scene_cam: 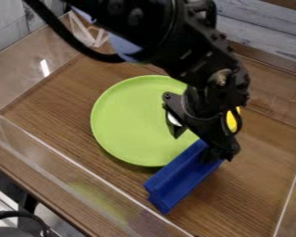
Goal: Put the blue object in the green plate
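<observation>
Wooden tabletop (64, 139) inside clear acrylic walls (40, 171).

gripper (203, 139) – spread wide above blue object (184, 177) | green plate (132, 120) – just beside it
</observation>
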`<state>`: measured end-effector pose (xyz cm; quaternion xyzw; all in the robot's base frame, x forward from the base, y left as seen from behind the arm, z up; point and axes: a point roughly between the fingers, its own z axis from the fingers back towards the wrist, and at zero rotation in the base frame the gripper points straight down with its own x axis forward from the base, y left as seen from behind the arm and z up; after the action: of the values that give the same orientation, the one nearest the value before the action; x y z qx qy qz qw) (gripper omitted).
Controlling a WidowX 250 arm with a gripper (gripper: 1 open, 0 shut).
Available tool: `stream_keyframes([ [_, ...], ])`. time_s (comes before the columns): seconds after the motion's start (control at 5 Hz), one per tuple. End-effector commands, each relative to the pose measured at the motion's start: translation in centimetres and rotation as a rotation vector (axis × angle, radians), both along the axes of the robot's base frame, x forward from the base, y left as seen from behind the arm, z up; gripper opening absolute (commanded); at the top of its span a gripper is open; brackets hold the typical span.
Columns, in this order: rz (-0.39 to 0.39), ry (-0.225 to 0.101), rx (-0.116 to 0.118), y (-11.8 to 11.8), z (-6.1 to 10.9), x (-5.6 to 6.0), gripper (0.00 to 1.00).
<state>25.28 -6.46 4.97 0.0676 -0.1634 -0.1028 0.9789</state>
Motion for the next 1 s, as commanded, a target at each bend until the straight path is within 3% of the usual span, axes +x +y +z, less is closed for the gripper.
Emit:
stream_keyframes([
  [0.0,0.0,0.005,0.004,0.01,-0.85,-0.11,1.0],
  [0.2,0.001,0.006,0.006,0.06,-1.58,-0.05,1.0],
  [0.4,-0.001,0.007,0.01,0.22,-1.8,0.06,0.0],
  [0.8,-0.005,0.019,0.023,0.63,-1.02,0.19,0.0],
])
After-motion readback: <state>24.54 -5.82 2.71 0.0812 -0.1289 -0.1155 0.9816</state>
